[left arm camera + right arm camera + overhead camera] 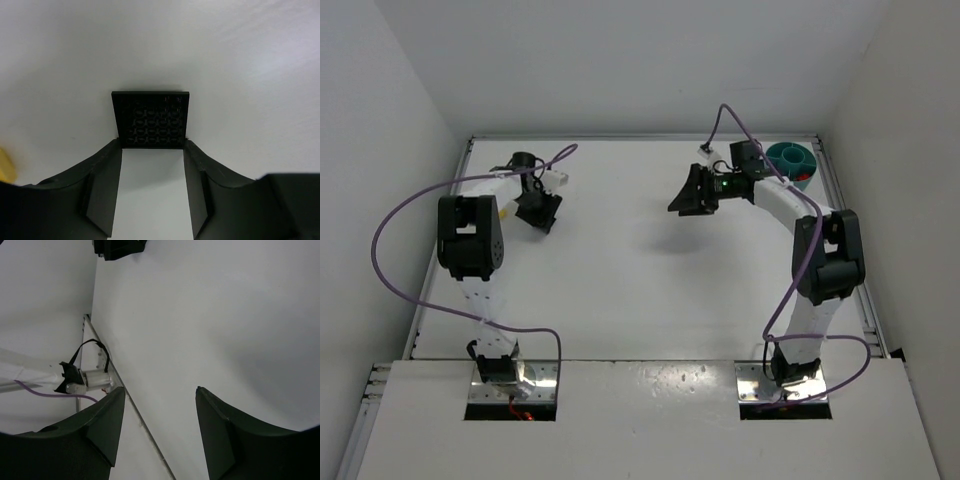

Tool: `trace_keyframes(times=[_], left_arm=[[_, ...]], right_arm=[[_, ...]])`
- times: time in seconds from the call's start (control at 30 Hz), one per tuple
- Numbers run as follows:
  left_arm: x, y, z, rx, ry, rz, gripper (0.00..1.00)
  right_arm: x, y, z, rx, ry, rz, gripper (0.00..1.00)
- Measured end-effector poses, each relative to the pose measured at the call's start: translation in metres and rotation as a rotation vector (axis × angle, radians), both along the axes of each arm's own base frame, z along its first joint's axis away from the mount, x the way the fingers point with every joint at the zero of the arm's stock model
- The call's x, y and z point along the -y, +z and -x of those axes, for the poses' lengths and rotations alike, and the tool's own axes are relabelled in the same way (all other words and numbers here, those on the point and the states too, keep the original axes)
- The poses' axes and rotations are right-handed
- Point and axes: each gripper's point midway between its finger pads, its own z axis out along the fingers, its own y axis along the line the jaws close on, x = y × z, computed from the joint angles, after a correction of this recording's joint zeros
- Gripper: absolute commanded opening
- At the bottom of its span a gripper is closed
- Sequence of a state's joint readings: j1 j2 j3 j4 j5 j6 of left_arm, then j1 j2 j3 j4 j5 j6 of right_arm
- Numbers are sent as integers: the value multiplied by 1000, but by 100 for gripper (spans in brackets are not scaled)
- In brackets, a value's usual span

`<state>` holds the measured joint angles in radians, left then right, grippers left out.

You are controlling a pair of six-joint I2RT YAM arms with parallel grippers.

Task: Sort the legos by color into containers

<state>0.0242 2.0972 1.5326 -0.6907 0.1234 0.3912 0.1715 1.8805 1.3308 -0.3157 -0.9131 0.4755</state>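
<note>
The tub (790,157) sits in the far right corner of the table (620,290). The right gripper (692,195) hangs above the table to the tub's left, near the far edge. Towards the far left corner is the left gripper (538,212). A lego plate (151,119) is held in its fingertips, near edge between them. A small brick (5,165) lies left of that gripper.

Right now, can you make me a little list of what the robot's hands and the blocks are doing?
left gripper: closed on the near edge of the black lego plate
black lego plate: held in the left gripper
yellow lego: at the left edge of the left wrist view, mostly cut off
right gripper: open, holding nothing, above the table
teal tub: far right corner of the table
</note>
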Motion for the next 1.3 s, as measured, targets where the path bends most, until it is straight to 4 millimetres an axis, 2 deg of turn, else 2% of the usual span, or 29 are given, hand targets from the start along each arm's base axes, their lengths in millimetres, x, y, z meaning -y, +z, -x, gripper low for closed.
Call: trace_keyframes(times=[0.1,0.27,0.47,0.6,0.73,0.93,1.23,1.3], left_arm=[[19,2,15,6,-30,44,20],[73,17,45,7,-111,132,19],[157,75,65,131,-263,246,19],[197,99,78,170,-326,329,19],[215,102,88,155,-347,362,17],[234,104,100,138,-381,386,17],[242,121,106,170,-405,408,17],[242,122,107,173,-407,411,17]], right_arm=[[-8,0,7,-10,15,-4,59],[-24,6,10,-18,28,-35,60],[-51,10,16,-47,66,-89,60],[-72,0,23,-111,97,-123,60],[-84,-7,30,-157,122,-142,59],[-93,-13,35,-187,138,-148,59],[-102,-15,42,-199,165,-153,42],[-103,-18,42,-204,166,-151,33]])
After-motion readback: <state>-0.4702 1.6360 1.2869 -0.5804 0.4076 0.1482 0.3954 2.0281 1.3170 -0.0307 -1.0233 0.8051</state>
